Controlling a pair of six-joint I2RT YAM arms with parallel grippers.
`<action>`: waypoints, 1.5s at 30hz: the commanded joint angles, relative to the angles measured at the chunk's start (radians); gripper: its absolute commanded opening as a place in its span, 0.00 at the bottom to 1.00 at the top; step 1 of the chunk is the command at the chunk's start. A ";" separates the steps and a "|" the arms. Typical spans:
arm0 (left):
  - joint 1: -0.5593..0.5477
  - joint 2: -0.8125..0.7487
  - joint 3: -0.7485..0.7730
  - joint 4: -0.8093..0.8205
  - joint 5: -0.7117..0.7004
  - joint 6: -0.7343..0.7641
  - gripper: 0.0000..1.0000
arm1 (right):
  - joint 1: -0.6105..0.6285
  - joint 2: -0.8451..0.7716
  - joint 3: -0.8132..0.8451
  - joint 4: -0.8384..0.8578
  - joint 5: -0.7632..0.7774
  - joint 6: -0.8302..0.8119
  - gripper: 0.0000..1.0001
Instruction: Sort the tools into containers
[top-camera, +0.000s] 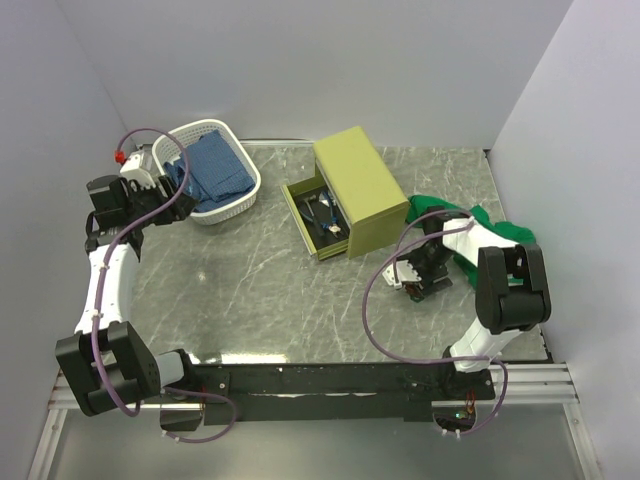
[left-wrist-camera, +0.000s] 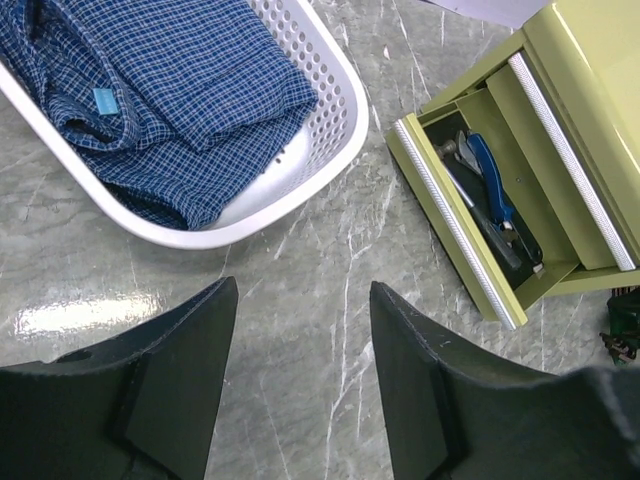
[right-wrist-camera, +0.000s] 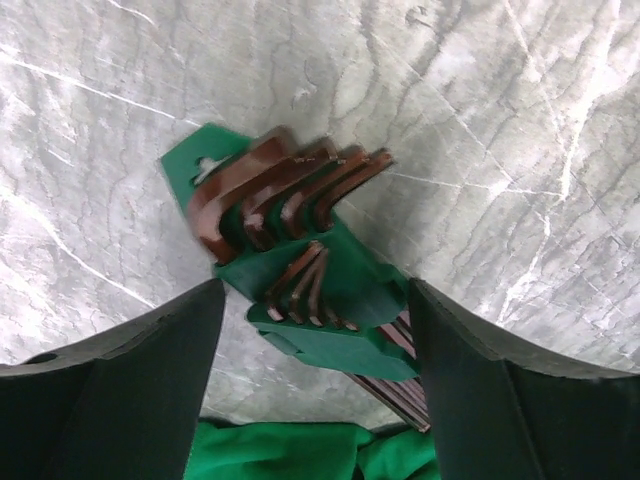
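far left: left pincer (top-camera: 158, 196) hangs above the bench (top-camera: 250, 300), just beside the near rim of the white lattice basket (top-camera: 247, 192). its fingers (left-wrist-camera: 185, 385) stand apart with nothing between them, only bare marbled bench in the gap on the left wrist view. the basket holds a folded blue checked cloth (left-wrist-camera: 170, 90) that fills most of it; i can see no tool in there. centre: the olive-green chest (top-camera: 362, 180) sits toward the back of the bench, well apart from the basket. one drawer (left-wrist-camera: 455, 235) is pulled out toward the basket side, and it looks like the lower one. the other drawer is shut, its silver handle (left-wrist-camera: 572, 160) flush on the chest front. blue-handled pliers (left-wrist-camera: 492, 185) lie in the open drawer with a dark metal tool alongside them that i cannot identify from here. right: a green cloth (top-camera: 492, 226) lies bunched on the bench just beyond the chest. right pincer (top-camera: 418, 278) is down low near that cloth, pointing at the bench. on the right wrist view its fingers (right-wrist-camera: 135, 385) are spread wide, one on each side of the hex key set (right-wrist-camera: 290, 215). the set lies flat on the bench in its green holder, brown keys fanned out, its near end just beside the cloth. i cannot tell whether either finger touches it.
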 joint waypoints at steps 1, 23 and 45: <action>0.013 -0.016 0.033 0.038 0.010 -0.018 0.61 | 0.026 0.010 -0.060 0.033 -0.054 -0.489 0.71; 0.011 -0.065 -0.009 0.144 0.047 -0.099 0.61 | 0.500 -0.273 0.322 -0.019 -0.526 0.395 0.00; -0.128 -0.146 -0.088 0.078 0.020 -0.101 0.65 | 0.584 -0.254 0.253 0.252 0.044 2.286 1.00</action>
